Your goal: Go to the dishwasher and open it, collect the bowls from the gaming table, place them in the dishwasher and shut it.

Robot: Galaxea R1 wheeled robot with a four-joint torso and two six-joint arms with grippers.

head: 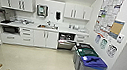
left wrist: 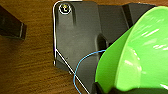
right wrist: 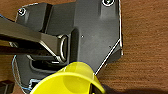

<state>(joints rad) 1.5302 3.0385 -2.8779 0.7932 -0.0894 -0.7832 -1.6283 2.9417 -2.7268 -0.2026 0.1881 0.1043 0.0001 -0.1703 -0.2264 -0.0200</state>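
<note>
Facing dishwasher [head: 66, 40], centre-right of head frame, door open, far across floor. Green bowl [left wrist: 135, 55] at left gripper, yellow bowl [right wrist: 67, 80] at right gripper; finger state: cannot tell.

The bright lime green plastic bowl [left wrist: 135, 57] and the yellow plastic bowl [right wrist: 67, 80] are cut off by picture edges; the brushed steel dishwasher's [head: 66, 40] dark interior is too blurred to read.
</note>
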